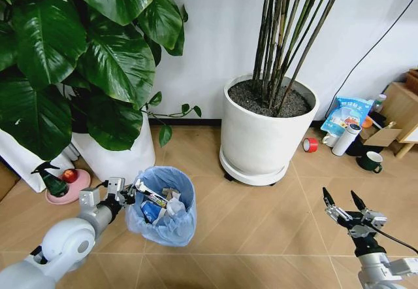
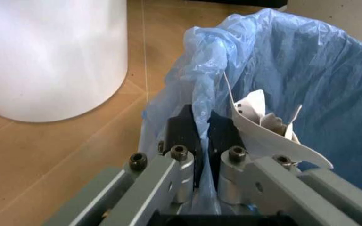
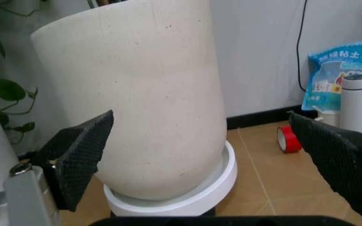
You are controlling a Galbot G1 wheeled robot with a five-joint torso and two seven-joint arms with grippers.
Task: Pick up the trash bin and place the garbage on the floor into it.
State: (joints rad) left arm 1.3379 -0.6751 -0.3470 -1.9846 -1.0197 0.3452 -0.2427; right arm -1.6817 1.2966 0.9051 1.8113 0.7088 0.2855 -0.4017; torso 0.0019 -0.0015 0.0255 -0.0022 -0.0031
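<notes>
The trash bin (image 1: pixel 163 207) stands on the floor (image 1: pixel 261 230) in front of the robot, just beside the smaller white pot (image 1: pixel 121 155) under the broad-leaved plant; its light-blue bag (image 2: pixel 307 80) holds the garbage (image 1: pixel 160 201), crumpled white paper and a blue-white packet among it; the left pincer (image 1: pixel 130 191) sits at the bin's near-left rim, its dark fingers (image 2: pixel 182 129) drawn together and clamped on a bunched fold of the bag's edge; the right pincer (image 1: pixel 343 204) hangs low over bare floor on the right, well apart from the bin, its two fingers (image 3: pixel 80 153) spread wide, facing the large white pot (image 1: pixel 264 135); a red tape roll (image 1: pixel 311 144) lies near that pot.
</notes>
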